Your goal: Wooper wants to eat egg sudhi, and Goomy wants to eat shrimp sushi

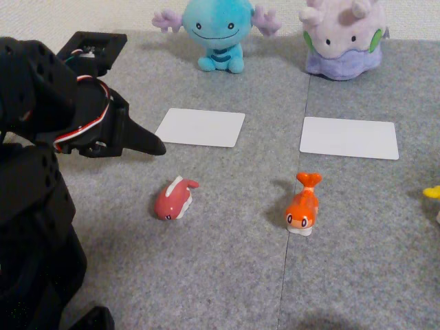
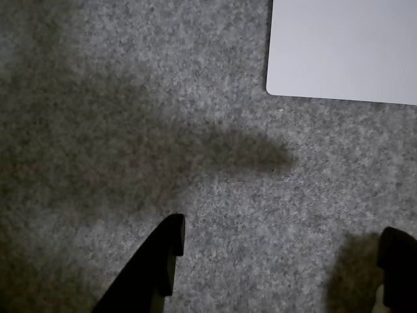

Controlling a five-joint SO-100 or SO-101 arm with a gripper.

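Hovering our spread, empty hand (image 2: 280, 261) at the frame's left, we've delivered nothing: shrimp sushi (image 1: 303, 205) sits mid-frame, egg sudhi (image 1: 433, 192) at right edge.

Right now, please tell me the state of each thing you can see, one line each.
gripper: open, empty, above carpet.
shrimp sushi: upright on carpet.
pink-red toy: lying tilted.
egg sudhi: at picture edge, cut off.
Wooper: sitting upright.
Goomy: sitting upright.
white cards: both bare.

Grey felt mat (image 1: 234, 275), two white cards (image 1: 200, 127) (image 1: 349, 137), plushes, fish toys
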